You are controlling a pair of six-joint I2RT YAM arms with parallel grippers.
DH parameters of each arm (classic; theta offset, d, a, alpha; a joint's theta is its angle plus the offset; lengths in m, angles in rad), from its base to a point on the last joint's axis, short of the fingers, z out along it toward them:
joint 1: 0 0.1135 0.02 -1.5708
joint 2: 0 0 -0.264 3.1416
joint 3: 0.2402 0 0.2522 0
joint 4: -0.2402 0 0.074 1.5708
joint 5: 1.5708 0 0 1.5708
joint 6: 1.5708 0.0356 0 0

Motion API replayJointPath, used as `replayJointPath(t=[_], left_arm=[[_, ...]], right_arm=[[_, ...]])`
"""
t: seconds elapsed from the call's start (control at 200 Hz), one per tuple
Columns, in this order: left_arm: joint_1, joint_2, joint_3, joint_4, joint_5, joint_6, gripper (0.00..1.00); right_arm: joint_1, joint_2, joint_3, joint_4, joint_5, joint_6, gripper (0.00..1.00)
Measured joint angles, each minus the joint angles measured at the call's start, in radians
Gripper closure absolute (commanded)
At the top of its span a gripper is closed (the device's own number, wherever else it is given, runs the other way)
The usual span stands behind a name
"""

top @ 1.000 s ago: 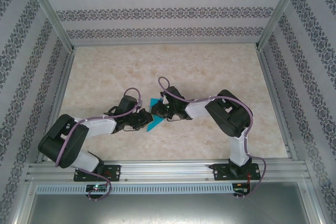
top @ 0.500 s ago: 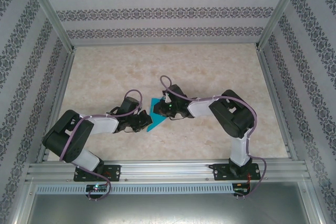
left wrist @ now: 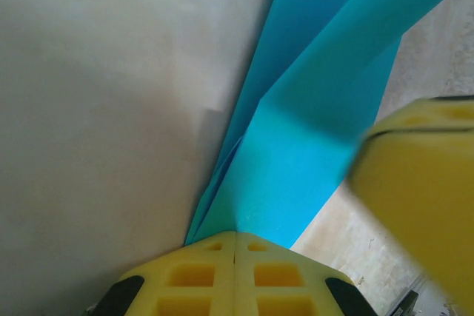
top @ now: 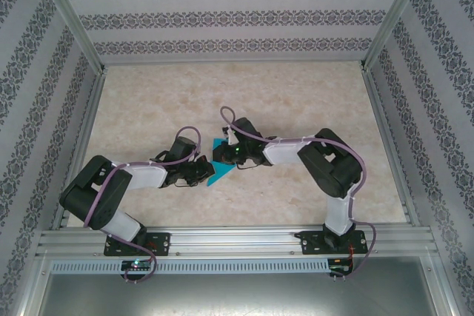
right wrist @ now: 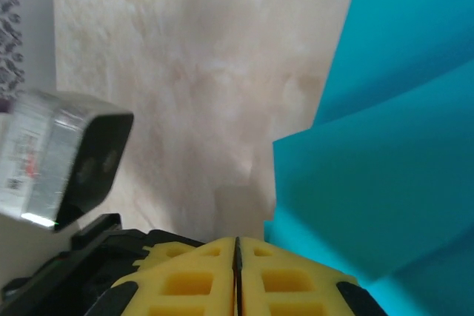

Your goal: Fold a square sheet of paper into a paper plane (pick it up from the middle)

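The teal-blue sheet of paper [top: 220, 172] lies on the table between my two grippers, folded into layered flaps with a centre crease [left wrist: 311, 131]. My left gripper [top: 201, 172] meets it from the left. Its yellow fingers are shut [left wrist: 235, 236] with the tips on the near end of the crease, and whether a layer is pinched cannot be told. My right gripper [top: 224, 157] reaches over the paper's upper part and is shut [right wrist: 237, 242] with nothing in the seam. The paper's edge [right wrist: 385, 153] lies just right of its tip. One right finger [left wrist: 418, 175] shows blurred beside the paper.
The beige marbled table [top: 296, 101] stretches away behind and to both sides. Patterned walls and metal frame posts [top: 70, 20] close it in. The left wrist's grey camera box [right wrist: 67, 157] sits close to the right gripper's left side.
The right gripper has risen a little over the paper and turned slightly. The left arm's elbow drew in early on, then held still. The paper stays in place.
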State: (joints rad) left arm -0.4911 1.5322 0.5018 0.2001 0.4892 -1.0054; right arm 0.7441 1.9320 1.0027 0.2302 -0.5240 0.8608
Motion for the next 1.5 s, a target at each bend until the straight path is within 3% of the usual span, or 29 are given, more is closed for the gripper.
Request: replayJointPath(t=[0.26, 0.764, 1.499], left_arm=[[0.000, -0.003, 0.000, -0.005, -0.001, 0.007, 0.94], [0.000, -0.023, -0.030, 0.019, -0.021, 0.011, 0.95], [0.000, -0.024, -0.033, 0.024, -0.023, 0.019, 0.95]], right_arm=[[-0.034, 0.063, 0.036, -0.034, 0.037, -0.005, 0.91], [-0.132, 0.103, 0.079, -0.048, -0.051, -0.023, 0.88], [-0.247, 0.139, 0.179, -0.135, -0.003, -0.028, 0.86]])
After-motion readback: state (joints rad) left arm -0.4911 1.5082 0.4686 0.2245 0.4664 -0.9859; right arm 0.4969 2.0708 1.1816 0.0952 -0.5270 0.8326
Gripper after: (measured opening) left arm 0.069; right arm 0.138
